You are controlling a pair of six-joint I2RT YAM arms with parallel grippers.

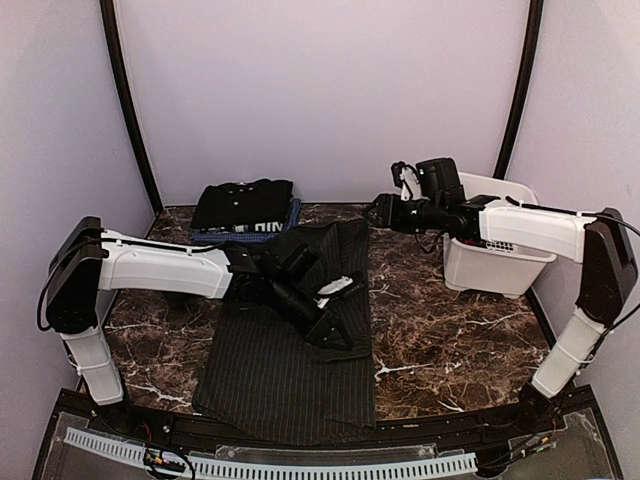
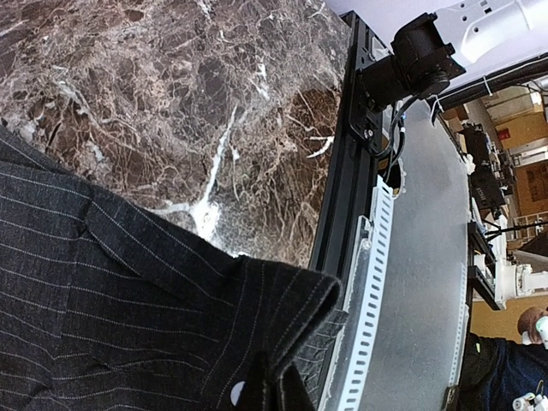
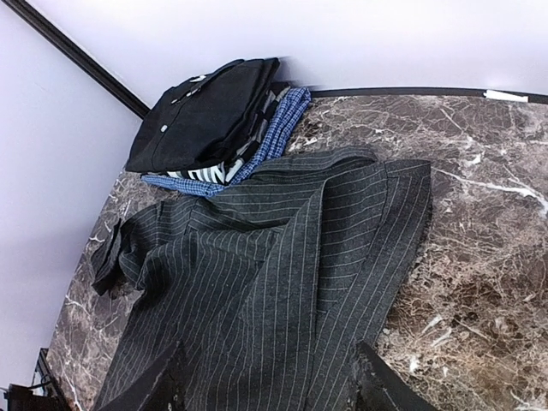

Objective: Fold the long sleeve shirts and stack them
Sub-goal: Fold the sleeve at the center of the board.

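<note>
Right gripper (image 1: 380, 212): bare marble table (image 1: 430, 320) below and to its near side, passable. White basket (image 1: 490, 270) just behind its wrist. Ahead: pinstripe shirt (image 3: 282, 257), then folded stack (image 3: 214, 120) at the back wall. Left gripper (image 1: 340, 340): bare marble just off its tip.

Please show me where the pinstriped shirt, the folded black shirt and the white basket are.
pinstriped shirt (image 1: 285, 375): top view, its lower flat panel.
folded black shirt (image 1: 243, 203): top view, its upper face.
white basket (image 1: 495, 272): top view, its front wall.
</note>
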